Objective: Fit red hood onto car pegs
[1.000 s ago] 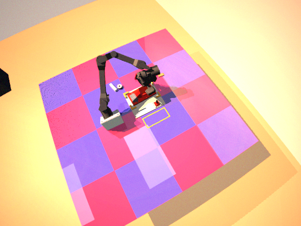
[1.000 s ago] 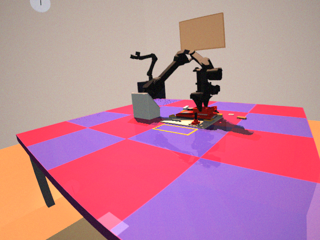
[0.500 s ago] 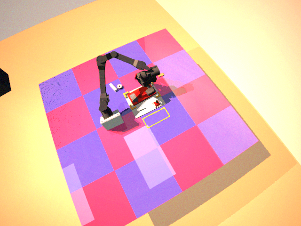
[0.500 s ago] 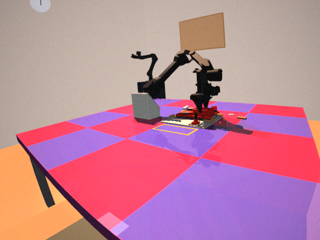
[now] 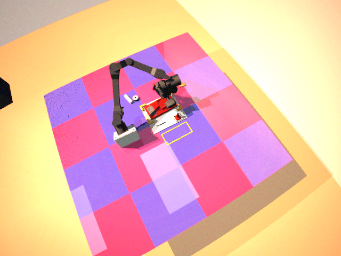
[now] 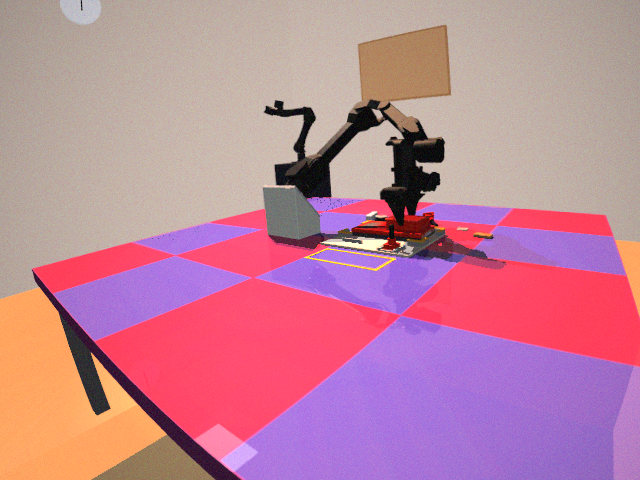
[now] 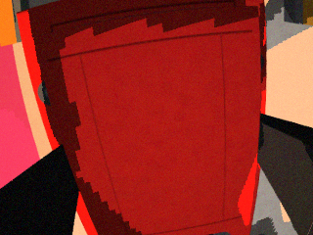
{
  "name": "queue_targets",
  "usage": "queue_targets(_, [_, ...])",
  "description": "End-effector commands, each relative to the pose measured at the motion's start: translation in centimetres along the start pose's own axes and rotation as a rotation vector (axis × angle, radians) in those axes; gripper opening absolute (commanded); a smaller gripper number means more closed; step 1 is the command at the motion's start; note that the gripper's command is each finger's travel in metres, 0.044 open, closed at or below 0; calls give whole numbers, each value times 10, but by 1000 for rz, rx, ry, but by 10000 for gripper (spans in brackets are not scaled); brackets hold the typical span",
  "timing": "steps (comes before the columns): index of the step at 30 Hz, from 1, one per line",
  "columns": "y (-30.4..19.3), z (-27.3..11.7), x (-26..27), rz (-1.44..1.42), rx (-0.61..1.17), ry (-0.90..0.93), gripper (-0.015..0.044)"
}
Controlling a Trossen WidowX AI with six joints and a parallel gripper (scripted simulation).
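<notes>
The red hood [image 5: 163, 101] [image 6: 420, 223] [image 7: 156, 98] is over one end of the red chassis [image 5: 160, 111] [image 6: 368, 229], low at deck height. It looks about level in the exterior view. My gripper [image 5: 168, 101] [image 6: 406, 217] [image 7: 162, 137] points down and is shut on the hood, one dark finger against each long side. The chassis sits in the jig, between its yellow corner pieces, on a white plate [image 5: 168, 122]. The pegs, the engine block and the corner holes are hidden, so I cannot tell whether the hood sits fully on the deck.
A small red piece with a black upright knob [image 5: 177, 118] [image 6: 391, 242] stands on the plate near the chassis. A yellow outlined rectangle [image 5: 173, 128] [image 6: 340, 263] lies beside the plate. A white block [image 5: 128, 98] and an orange block [image 5: 183, 85] [image 6: 482, 235] lie farther off.
</notes>
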State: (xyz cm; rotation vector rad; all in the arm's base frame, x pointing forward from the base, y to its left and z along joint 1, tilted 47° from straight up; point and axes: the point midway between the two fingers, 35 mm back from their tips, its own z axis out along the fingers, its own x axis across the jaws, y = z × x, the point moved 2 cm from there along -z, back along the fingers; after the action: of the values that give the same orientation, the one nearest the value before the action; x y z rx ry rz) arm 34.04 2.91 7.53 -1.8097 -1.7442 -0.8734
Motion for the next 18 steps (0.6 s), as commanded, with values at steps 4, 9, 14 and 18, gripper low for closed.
queue_targets(4, [0, 0, 0, 0, 0, 0, 394])
queue_targets(9, [0, 0, 0, 0, 0, 0, 440])
queue_targets(14, [3, -33, -2, 0, 3, -4, 440])
queue_targets(18, [1, -69, -1, 1, 8, -1, 440])
